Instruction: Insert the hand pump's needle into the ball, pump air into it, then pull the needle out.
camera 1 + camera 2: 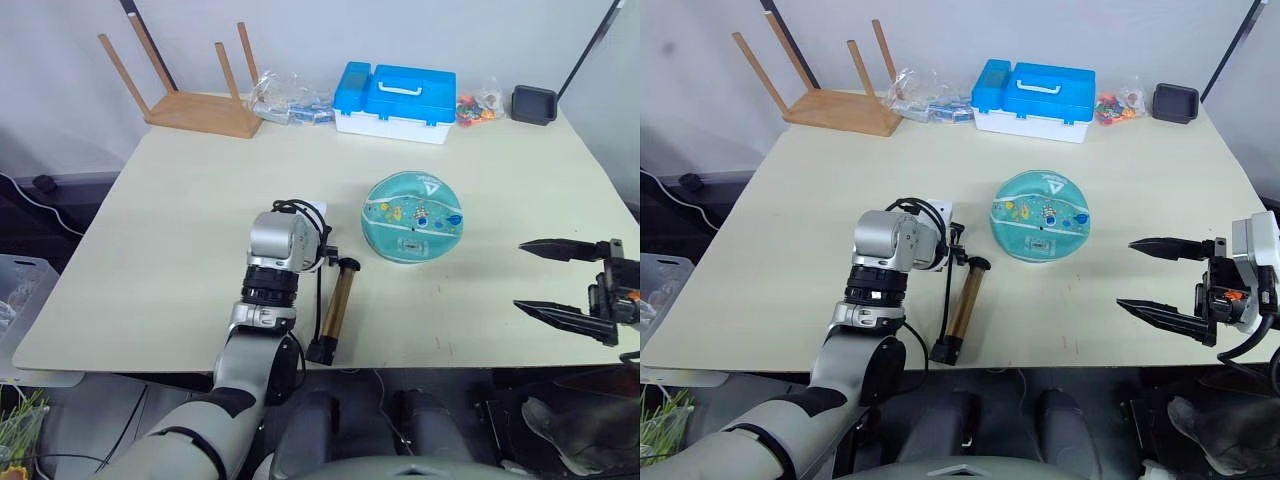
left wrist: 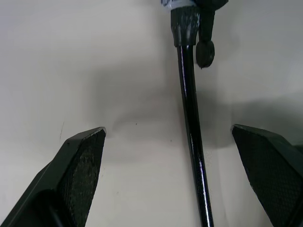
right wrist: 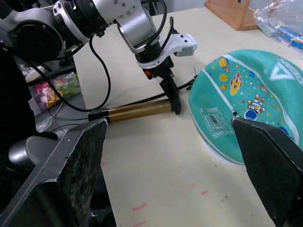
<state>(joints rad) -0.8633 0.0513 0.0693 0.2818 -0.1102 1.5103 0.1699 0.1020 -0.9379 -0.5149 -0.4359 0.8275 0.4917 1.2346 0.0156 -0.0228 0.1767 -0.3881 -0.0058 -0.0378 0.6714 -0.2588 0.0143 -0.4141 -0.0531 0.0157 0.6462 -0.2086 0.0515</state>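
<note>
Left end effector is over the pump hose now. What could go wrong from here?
The left end effector is open astride the thin hose; a close could pinch it or slip off. The ball sits loose on the table and could roll when the needle pushes, since the right end effector is open and apart from it.

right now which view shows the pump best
The right wrist view: the whole pump lies side-on beside the ball. Both eye views show it lengthwise, partly behind the left gripper. The left wrist view catches just its black hose.

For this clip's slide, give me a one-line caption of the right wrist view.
Open right gripper faces the teal ball; left gripper hovers over the hand pump.
</note>
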